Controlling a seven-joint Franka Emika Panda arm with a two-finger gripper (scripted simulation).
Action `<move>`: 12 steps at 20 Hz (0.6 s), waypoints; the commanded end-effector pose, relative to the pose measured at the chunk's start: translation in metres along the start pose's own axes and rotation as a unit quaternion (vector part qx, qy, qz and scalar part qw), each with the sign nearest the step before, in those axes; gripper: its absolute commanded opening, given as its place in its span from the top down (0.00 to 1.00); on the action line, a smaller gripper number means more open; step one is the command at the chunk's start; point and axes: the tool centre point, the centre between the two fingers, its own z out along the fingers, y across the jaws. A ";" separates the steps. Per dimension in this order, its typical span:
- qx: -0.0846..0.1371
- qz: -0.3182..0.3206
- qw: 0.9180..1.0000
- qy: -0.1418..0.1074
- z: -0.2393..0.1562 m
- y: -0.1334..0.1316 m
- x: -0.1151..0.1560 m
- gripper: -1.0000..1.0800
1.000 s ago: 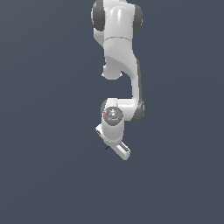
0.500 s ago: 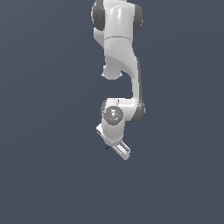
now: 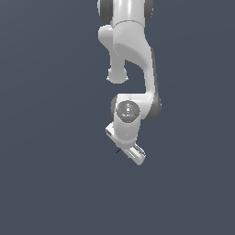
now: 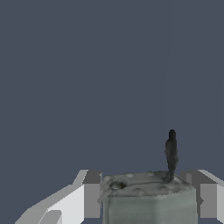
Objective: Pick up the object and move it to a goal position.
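In the wrist view the object [image 4: 148,199] is a grey blocky item with a thin black part [image 4: 171,151] sticking up from it. It sits between my two fingers [image 4: 83,197], whose pads press its two sides. My gripper [image 4: 146,197] is shut on it. In the exterior view the white arm hangs down with the hand [image 3: 128,142] tilted. Only a thin black sliver [image 3: 118,151] shows beside the hand there. The rest of the object is hidden by the hand.
A plain dark blue-grey ground [image 3: 46,137] fills both views. No other thing shows.
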 end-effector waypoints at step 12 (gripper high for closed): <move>0.000 0.000 1.000 0.001 -0.139 -0.054 -0.041 1.00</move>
